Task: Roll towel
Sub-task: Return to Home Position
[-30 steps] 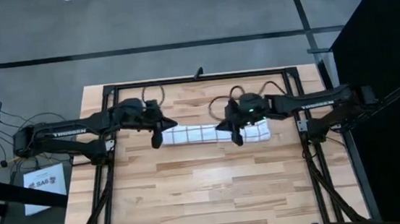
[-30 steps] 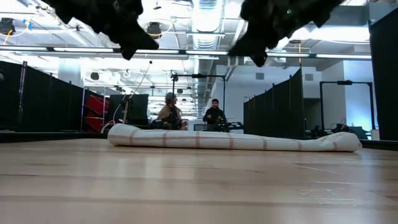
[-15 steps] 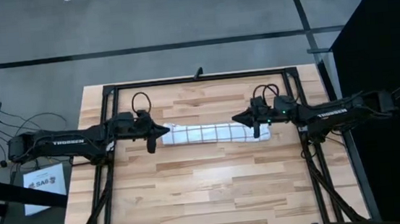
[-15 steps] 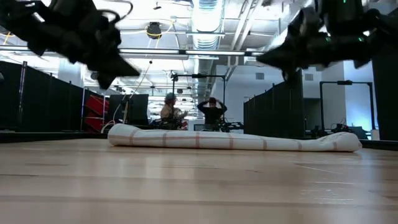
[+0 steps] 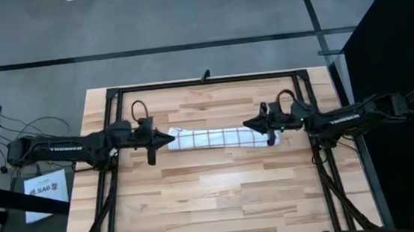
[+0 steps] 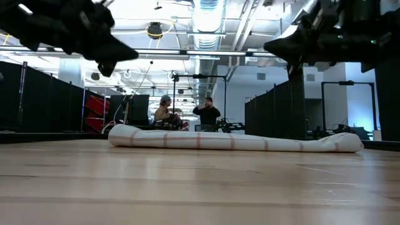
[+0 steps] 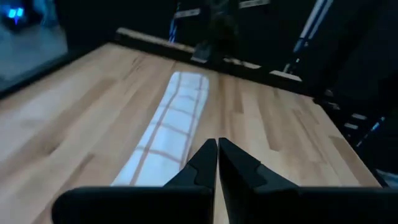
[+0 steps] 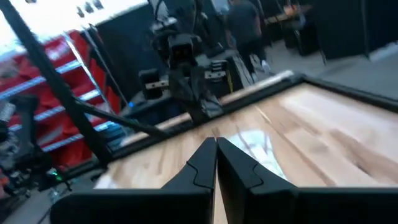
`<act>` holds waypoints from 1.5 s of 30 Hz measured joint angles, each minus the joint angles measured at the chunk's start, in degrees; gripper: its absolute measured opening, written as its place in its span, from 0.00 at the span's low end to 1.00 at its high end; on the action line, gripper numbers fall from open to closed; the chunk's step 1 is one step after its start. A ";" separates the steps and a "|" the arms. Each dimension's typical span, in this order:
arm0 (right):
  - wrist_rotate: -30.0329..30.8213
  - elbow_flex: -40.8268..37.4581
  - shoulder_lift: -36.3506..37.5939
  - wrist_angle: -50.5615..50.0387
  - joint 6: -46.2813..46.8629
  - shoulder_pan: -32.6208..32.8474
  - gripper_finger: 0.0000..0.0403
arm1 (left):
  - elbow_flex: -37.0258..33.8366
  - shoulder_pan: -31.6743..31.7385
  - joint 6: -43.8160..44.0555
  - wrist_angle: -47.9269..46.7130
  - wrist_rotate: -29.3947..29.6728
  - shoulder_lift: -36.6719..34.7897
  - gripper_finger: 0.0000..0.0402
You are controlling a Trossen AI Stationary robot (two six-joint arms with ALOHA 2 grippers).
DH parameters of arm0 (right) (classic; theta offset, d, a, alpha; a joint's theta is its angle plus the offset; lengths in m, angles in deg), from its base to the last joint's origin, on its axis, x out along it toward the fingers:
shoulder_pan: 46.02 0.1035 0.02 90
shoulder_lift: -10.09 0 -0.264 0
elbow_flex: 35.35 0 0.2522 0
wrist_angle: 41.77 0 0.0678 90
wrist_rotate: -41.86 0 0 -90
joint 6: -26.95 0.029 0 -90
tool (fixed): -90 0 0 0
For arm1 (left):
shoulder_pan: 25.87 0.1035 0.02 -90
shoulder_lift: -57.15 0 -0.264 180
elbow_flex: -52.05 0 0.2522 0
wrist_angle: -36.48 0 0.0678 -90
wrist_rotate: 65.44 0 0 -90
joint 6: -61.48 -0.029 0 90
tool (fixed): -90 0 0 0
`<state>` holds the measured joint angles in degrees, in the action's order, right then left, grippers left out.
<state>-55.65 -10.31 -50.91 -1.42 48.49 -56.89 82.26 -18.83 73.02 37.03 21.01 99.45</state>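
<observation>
The towel, white with a thin dark grid, lies rolled into a long tube across the wooden table's middle, resting along its length on the boards. My left gripper hovers shut above the roll's left end. My right gripper hovers shut over the roll's right part. Both hang well above the table in the low view, touching nothing.
A black metal frame runs round the table's far and side edges. Bare wooden boards stretch from the roll to the near edge. Two people stand in the room beyond the far edge.
Both grippers have drawn apart above the rolled towel, the left toward the table's left edge and the right toward its right edge, tipping from pointing down to nearly level. The roll has stayed where it lay.
</observation>
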 joint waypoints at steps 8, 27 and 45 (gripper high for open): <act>0.00 -8.99 0.00 18.46 -1.47 -0.02 0.00 | -7.71 -5.98 -2.54 6.79 5.13 -7.86 0.00; -9.03 -10.79 0.41 12.07 -4.38 -0.52 0.00 | -15.65 -10.09 -0.76 -13.73 6.74 -34.60 0.00; -22.21 -10.79 0.39 7.26 -9.36 -5.75 0.00 | -15.30 -7.44 -3.67 -15.15 6.47 -34.95 0.00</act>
<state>-77.86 -21.10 -50.53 5.84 39.13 -62.64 66.96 -26.27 69.35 21.88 27.48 64.50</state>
